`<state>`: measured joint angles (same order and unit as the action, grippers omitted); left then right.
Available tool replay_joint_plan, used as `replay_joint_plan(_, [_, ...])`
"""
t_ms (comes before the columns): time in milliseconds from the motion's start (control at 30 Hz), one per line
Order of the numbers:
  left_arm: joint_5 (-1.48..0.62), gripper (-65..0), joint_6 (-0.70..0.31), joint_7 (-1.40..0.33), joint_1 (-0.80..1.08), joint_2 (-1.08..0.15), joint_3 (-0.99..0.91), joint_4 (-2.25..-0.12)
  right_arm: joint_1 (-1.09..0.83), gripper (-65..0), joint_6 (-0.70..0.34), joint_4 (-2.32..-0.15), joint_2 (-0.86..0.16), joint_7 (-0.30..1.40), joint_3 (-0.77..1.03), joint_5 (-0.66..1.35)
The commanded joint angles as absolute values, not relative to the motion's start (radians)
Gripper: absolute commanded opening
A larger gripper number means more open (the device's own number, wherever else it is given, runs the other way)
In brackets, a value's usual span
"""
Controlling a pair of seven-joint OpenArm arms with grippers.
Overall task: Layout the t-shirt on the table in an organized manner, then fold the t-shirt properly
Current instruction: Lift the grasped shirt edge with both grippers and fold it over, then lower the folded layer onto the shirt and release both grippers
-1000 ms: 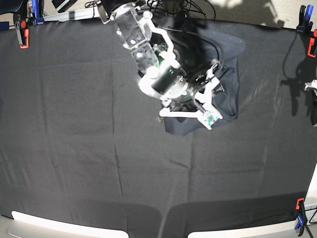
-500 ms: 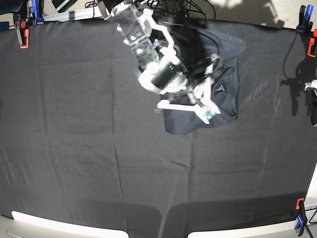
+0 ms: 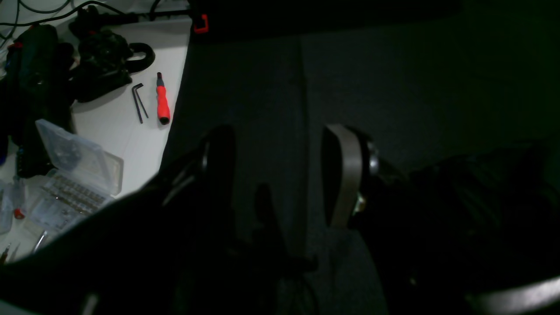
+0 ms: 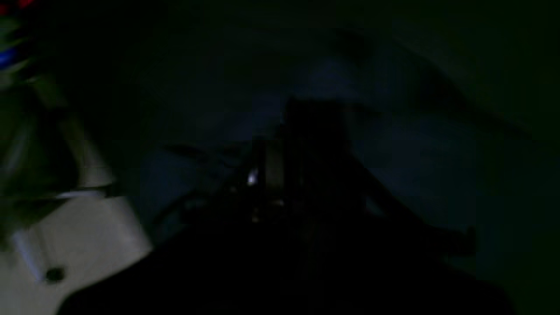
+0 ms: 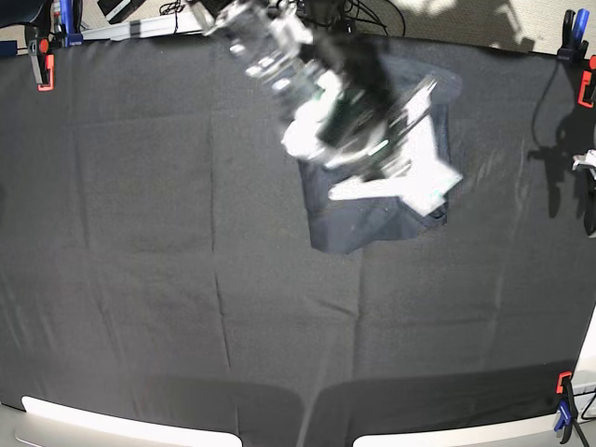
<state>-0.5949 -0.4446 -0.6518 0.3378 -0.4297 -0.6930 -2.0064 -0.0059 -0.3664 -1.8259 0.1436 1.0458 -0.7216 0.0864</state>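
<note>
T-shirt (image 5: 372, 223): bunched in a dark heap toward the far right-centre of the table (image 5: 140, 279); not spread, folds unclear.
Right gripper (image 5: 410, 182): over the heap, badly motion-blurred in the base view; its wrist view is too dark. Jaws: cannot tell whether they hold cloth.
Left gripper (image 3: 275, 175): parked near the table's edge, well apart from the shirt; jaws apart, nothing between them.
Bench beside table: red-handled screwdriver (image 3: 162, 99), hex keys (image 3: 139, 101), clear bit case (image 3: 74, 175).
Step, my guess: laying out, early.
Doing it well: pinch a single layer at a hem or shoulder, draw outward low and slow, bring the idle arm to the opposite edge.
</note>
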Motion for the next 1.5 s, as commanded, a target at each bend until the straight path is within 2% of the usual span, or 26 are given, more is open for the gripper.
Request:
replay_joint_plan(0, [-0.603, -36.0, -0.441, -0.620, 0.332, -0.447, -0.701, -2.021, 0.019, -65.0, -0.369, -1.840, 0.157, 1.037, -0.748, 0.133])
replay_joint_plan(200, [-0.572, -36.0, -0.441, -0.620, 0.332, -0.447, -0.701, -2.021, 0.035, -65.0, -0.374, -1.840, 0.157, 1.068, -0.820, 0.339])
replay_joint_plan(300, [-0.544, -36.0, -0.441, -0.619, 0.332, -0.447, -0.701, -2.021, 0.035, -63.6, -0.448, -1.840, 0.157, 1.085, -0.818, 0.414])
replay_joint_plan(433, [-0.540, -36.0, -0.441, -0.612, 0.332, -0.447, -0.701, -2.021, 0.035, -42.8, -0.514, -1.840, 0.157, 1.085, -0.817, 0.530])
replay_joint_plan(500, [-0.540, -36.0, -0.441, -0.606, 0.332, -0.447, -0.701, -2.021, 0.035, -39.3, -0.520, -1.840, 0.157, 1.085, -0.817, 0.566])
replay_joint_plan(733, [-0.544, -36.0, -0.440, -0.571, 0.332, -0.447, -0.701, -2.021, 0.035, -39.4, -0.524, -1.844, 0.157, 1.106, -0.806, 0.587])
replay_joint_plan(867, [-0.612, -36.0, -0.440, -0.576, 0.332, -0.447, -0.701, -2.021, 0.035, -39.4, -0.523, -1.879, 0.157, 1.134, -0.720, 0.440])
replay_joint_plan(1000, [-0.744, -36.0, -0.443, -0.614, 0.332, -0.446, -0.701, -2.027, 0.036, -39.4, -0.523, -1.899, 0.157, 1.124, -0.546, 0.263])
replay_joint_plan(1133, [-0.877, -36.0, -0.562, -0.682, 0.332, -0.435, -0.700, -2.041, 0.044, -39.4, -0.516, -1.899, 0.132, 1.076, -0.342, 0.240])
replay_joint_plan(1267, [-0.996, -36.0, -0.661, -0.740, 0.332, -0.360, -0.661, -2.067, 0.082, -39.4, -0.516, -1.899, 0.084, 1.073, -0.190, 0.269])
replay_joint_plan(1467, [-0.992, -36.0, -0.686, -0.825, 0.333, -0.297, -0.424, -2.075, 0.091, -39.4, -0.516, -1.898, 0.054, 1.065, -0.102, 0.320])
